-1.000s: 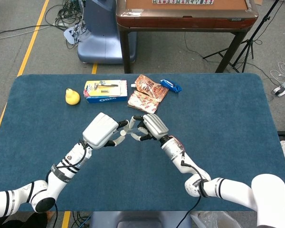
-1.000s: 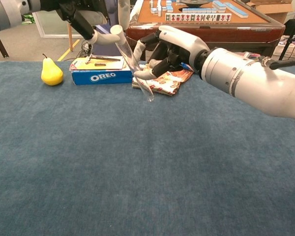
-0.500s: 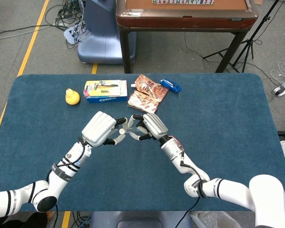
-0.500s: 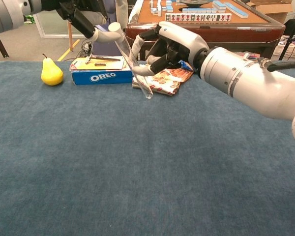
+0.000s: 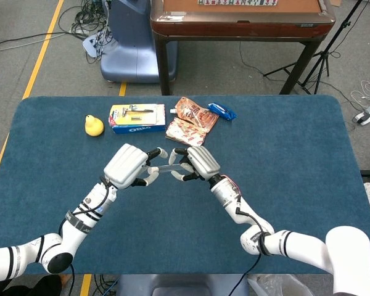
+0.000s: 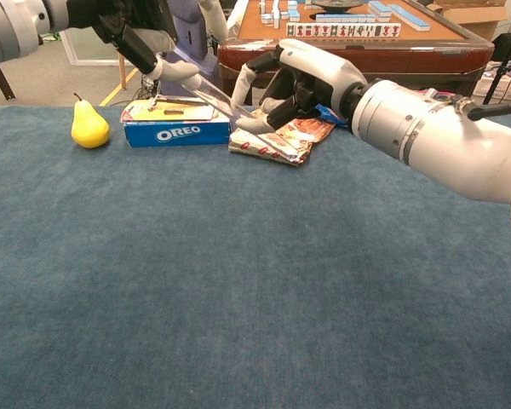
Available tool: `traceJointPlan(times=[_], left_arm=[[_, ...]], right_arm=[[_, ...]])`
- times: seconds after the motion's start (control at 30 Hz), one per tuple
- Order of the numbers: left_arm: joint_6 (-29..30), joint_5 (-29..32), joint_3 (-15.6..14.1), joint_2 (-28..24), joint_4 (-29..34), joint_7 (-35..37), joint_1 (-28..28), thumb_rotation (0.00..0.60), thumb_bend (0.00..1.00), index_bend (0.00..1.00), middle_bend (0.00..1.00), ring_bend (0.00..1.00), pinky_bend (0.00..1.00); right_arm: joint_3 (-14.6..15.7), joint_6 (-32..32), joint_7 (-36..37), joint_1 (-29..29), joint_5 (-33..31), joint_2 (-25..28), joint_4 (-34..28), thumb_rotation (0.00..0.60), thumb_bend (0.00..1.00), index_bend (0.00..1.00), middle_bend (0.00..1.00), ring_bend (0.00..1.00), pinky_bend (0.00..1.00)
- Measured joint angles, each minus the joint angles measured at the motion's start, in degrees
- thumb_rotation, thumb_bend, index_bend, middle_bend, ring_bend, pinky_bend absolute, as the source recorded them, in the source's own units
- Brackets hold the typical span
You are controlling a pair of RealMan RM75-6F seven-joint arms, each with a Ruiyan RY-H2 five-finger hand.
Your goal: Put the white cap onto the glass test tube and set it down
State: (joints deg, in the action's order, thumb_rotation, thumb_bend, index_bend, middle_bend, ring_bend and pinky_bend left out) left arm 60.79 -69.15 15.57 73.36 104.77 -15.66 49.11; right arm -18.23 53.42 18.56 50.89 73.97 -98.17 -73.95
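Both hands meet above the middle of the table (image 5: 283,185), the left hand (image 5: 128,166) and right hand (image 5: 198,163) each gripping an end of the glass tube (image 6: 206,89). The tube is held off the table, slanting between them; I cannot make out the white cap.

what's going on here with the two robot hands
The two hands meet above the middle of the blue table, sharing a glass test tube. The left hand holds one end and the right hand grips the other, so the tube hangs tilted in the air between them. The white cap cannot be made out in either view. A yellow pear, an Oreo box and a snack packet lie behind, untouched.
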Motion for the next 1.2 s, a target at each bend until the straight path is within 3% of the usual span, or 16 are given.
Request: traceJointPlan(times=[0.13,0.4,0.93,1.2], left_arm=[[0.2,-0.1,-0.1,-0.5,0.2,0.2,-0.3,0.6,0.3,0.1,0.97,1.0,1.0],[1.6,-0.7,-1.0,-1.3,-0.9,0.7,-2.0,0.6,0.3,0.07,0.91,0.99,1.0],[4.2,-2.4,-2.6,-3.3,-1.8,2.2,-5.6,0.6,0.3,0.06,0.85,0.92,1.0],[4.1,-3.9,-3.3,-3.4,-2.2,3.5,-6.5,0.6,0.3,0.06,0.85,0.92,1.0]], right_arm=[[0.1,-1.8,-4.5,0.4,-1.7,1.5,-0.8,0.6,0.47,0.94,1.0,1.0,1.0],[0.4,-6.3,-14.5,2.3,-7.8,2.7,-0.2,0.6,0.48,0.94,1.0,1.0,1.0],[0.9,-12.9,-29.2,9.8,-19.5,-8.4,13.1,0.6,0.48,0.94,1.0,1.0,1.0],[0.6,-13.6,-31.9,11.6,-22.1,-13.1,18.1,0.6,0.48,0.94,1.0,1.0,1.0]])
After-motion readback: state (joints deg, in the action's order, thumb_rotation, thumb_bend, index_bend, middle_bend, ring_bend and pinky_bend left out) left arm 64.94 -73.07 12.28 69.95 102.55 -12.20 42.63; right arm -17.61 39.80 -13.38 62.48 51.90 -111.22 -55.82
